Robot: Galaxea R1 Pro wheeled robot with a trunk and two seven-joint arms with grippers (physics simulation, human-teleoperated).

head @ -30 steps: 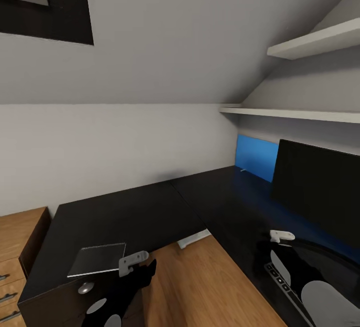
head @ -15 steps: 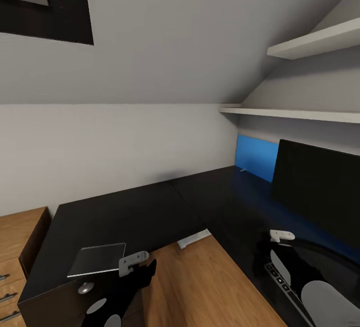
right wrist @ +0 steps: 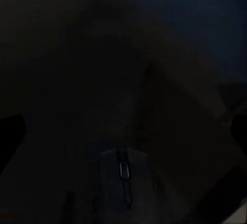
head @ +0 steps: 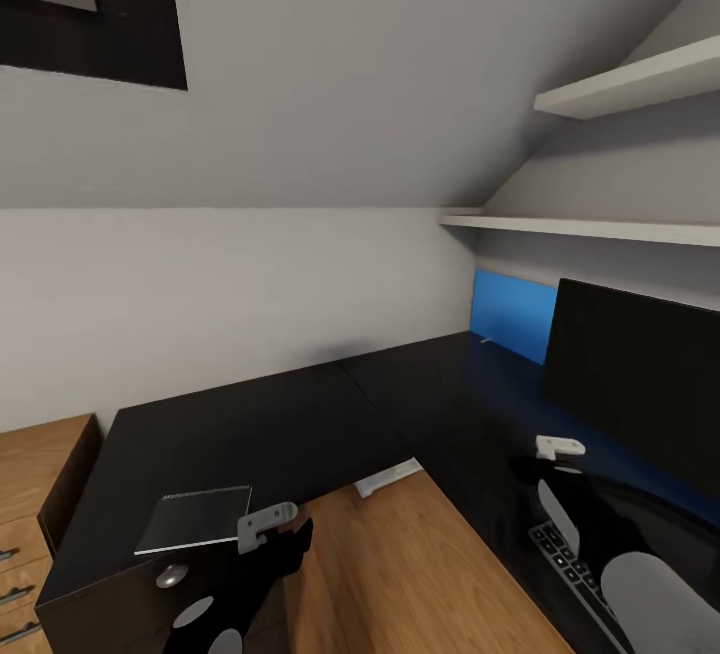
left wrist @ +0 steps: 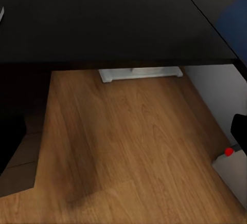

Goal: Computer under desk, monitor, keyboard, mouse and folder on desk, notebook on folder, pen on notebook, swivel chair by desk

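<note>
One flat grey notebook [head: 195, 519] lies on glossy black desk [head: 300, 424].

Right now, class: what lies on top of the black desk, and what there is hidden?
On the desk lie a notebook at its left end, a monitor at the right and a keyboard in front of it. The right arm covers part of the keyboard.

At the frame's centre, the black L-shaped desk [head: 270, 424] fills the corner under the sloped wall. A grey spiral notebook [head: 195, 518] lies on its lower-left end. The flat black monitor [head: 635, 374] stands on the right wing, the black keyboard [head: 570, 564] before it at lower right. Two white wall shelves [head: 600, 226] hang upper right; a wooden drawer unit [head: 30, 524] stands at far left.
</note>
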